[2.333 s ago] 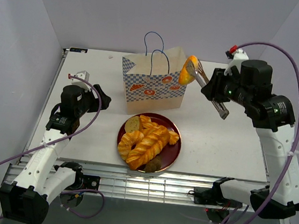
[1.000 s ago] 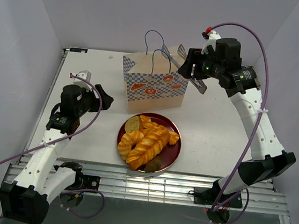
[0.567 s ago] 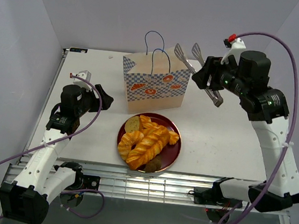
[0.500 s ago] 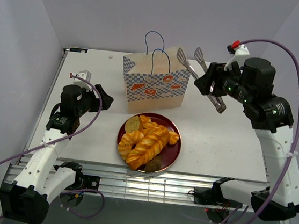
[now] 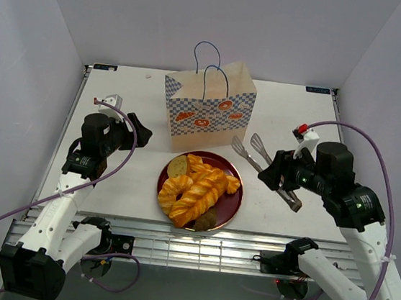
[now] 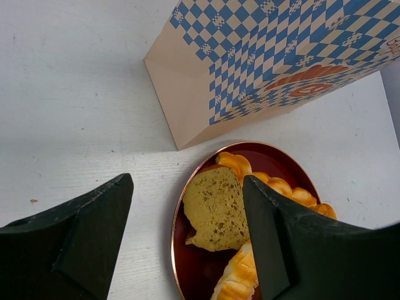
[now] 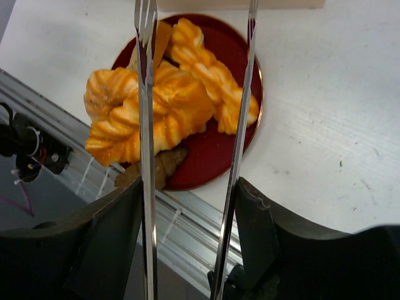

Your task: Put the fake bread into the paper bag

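The white bench carries everything. The left arm sits at 9 o'clock of the plate, clear of it; the left jaws are spread with nothing between them, and its wrist view looks down on the bag's corner and the plate's edge. The right arm reaches in from 4 o'clock, and the right jaws are pinching the tongs around their middle. The bag stands upright at 12 o'clock of the plate, just beyond it, blue handles up. The red plate lies at the bench's near middle. The bread is piled on it: braided twists across the centre, a tan slice at 10 o'clock, a dark brown piece at 6 o'clock. The tongs point toward 10 o'clock, their tips apart and empty near the plate's 2 o'clock rim.
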Robot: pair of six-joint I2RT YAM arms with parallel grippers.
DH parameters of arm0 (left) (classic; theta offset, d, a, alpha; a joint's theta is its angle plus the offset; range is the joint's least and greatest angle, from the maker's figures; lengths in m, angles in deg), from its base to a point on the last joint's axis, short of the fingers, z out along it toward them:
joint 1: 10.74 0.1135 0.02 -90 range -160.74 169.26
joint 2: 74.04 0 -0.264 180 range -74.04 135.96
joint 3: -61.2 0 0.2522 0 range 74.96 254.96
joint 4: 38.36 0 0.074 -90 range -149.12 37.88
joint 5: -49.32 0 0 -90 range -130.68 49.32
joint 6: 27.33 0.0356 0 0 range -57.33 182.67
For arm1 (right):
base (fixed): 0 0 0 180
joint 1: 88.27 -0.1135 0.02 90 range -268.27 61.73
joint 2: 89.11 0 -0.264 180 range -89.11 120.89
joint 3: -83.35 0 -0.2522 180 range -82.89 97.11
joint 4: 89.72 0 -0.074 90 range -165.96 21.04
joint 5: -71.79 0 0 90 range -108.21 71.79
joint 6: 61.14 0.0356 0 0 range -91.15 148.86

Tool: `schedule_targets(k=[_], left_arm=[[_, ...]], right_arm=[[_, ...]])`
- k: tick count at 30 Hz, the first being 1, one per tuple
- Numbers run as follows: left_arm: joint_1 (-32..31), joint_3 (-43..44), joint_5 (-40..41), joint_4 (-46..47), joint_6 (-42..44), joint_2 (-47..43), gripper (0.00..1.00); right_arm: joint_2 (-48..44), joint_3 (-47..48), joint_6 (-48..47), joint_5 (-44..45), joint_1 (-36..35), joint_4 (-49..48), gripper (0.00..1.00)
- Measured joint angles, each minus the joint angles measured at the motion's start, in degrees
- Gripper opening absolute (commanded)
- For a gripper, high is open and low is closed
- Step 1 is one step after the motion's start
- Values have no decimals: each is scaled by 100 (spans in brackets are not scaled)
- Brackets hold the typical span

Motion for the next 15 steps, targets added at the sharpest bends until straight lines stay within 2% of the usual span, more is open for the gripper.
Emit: schedule_targets(k=[9,15], left_arm=[[0,0,-2,0,17,116,81],[0,0,-20,2,24,129,81]], right_arm=[[-852,-1534,219,-695,0,-210,63],[-979,-2031,251,-1005,0,-374,65]])
